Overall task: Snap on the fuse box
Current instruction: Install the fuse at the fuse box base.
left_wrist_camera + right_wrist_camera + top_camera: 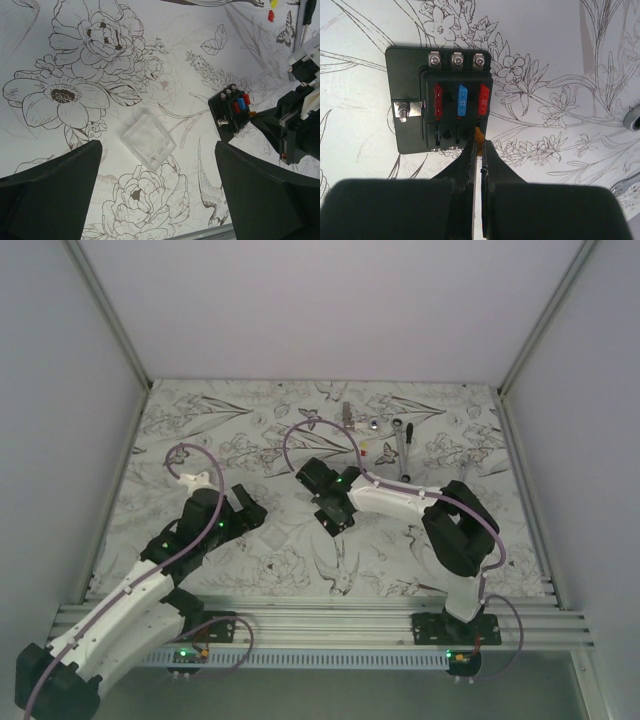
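Note:
The fuse box (440,100) is a black square block lying flat on the flower-print mat, with red, blue and red fuses in its upper row. My right gripper (480,147) is shut on a small orange fuse (479,134), whose tip is at the box's lower right slot. In the top view the fuse box (335,518) lies mid-table under the right gripper (325,498). My left gripper (159,195) hangs open above the mat, nothing between its fingers. A clear plastic cover (148,139) lies just beyond it, left of the fuse box (231,111).
A silver ratchet wrench (403,448) and small sockets (372,425) lie at the back of the mat. Loose red and yellow fuses (271,15) sit near them. Grey walls enclose the table on three sides, and an aluminium rail (320,618) runs along the near edge.

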`<control>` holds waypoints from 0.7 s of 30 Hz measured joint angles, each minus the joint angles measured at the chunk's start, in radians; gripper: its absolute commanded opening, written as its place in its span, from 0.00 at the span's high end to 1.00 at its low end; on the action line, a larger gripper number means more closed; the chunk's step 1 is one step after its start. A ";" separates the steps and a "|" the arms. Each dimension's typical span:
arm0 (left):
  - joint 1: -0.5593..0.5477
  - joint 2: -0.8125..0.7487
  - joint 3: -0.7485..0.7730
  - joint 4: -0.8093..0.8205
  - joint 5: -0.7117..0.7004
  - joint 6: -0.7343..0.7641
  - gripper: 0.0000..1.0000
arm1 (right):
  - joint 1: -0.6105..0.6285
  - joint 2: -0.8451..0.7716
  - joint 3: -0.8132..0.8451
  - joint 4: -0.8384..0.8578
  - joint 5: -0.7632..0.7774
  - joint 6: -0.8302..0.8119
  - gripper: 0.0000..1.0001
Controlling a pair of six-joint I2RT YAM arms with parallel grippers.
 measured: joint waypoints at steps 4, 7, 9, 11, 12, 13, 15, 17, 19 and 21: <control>0.000 -0.008 0.000 0.000 0.004 -0.001 0.00 | 0.000 0.002 0.003 -0.011 0.007 0.002 1.00; 0.000 -0.012 0.000 0.000 0.006 -0.004 0.00 | 0.000 0.003 0.003 -0.011 0.009 0.003 1.00; 0.000 -0.014 0.000 0.000 0.007 -0.006 0.00 | 0.000 0.007 0.006 -0.011 0.013 0.004 1.00; 0.000 -0.014 0.000 0.000 0.007 -0.008 0.00 | 0.000 0.015 0.014 -0.011 0.026 0.007 1.00; 0.000 -0.015 0.000 0.000 0.007 -0.010 0.00 | 0.000 0.018 0.016 -0.009 0.032 0.009 1.00; 0.000 -0.015 0.000 0.000 0.007 -0.011 0.00 | 0.000 0.019 0.016 -0.006 0.036 0.010 1.00; 0.000 -0.020 -0.003 -0.001 0.007 -0.012 0.00 | 0.000 0.019 0.016 -0.003 0.037 0.011 1.00; 0.000 -0.026 -0.006 -0.002 0.007 -0.015 0.00 | 0.000 0.019 0.016 -0.001 0.035 0.010 1.00; 0.000 -0.026 -0.006 -0.002 0.007 -0.016 0.00 | 0.000 0.018 0.016 0.002 0.029 0.007 1.00; 0.000 -0.026 -0.006 -0.003 0.008 -0.018 0.00 | 0.000 0.017 0.016 0.002 0.017 0.003 1.00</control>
